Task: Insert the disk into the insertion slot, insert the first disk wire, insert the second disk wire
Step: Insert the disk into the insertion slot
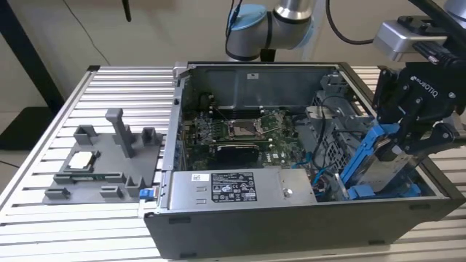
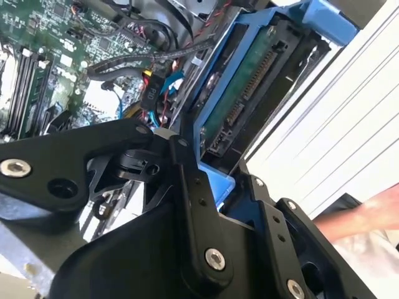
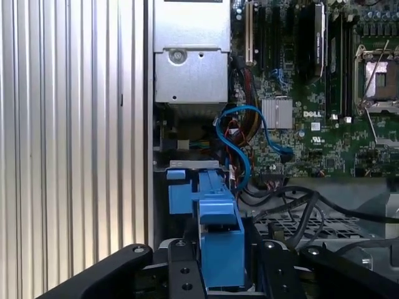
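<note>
The disk (image 1: 380, 164), clipped in its blue carrier, stands tilted at the end of the open computer case (image 1: 291, 232) on the exterior view's right. Its lower end is down in the drive bay beside the case wall and its upper end rises above the rim. The gripper (image 1: 406, 146) is clamped on the carrier's upper part. In the first wrist view the blue plastic sits pinched between the two black fingers (image 3: 177, 268).

The slatted bench (image 1: 109, 82) carries the case toward its edge on the exterior view's right, and a grey fixture tray (image 1: 102, 164) lies toward the opposite edge. Inside the case, the power-supply box (image 1: 233, 188) lies along the near wall and the motherboard (image 1: 244, 134) is in the middle. A loose blue cable (image 3: 246, 128) curls just beside the carrier.

I judge the first step, the insertion, to be in hand and part done. The connector edge (image 2: 249, 81) looks bare in the second wrist view. Seating the disk calls for keeping the carrier square to the slot and clear of the cable.
</note>
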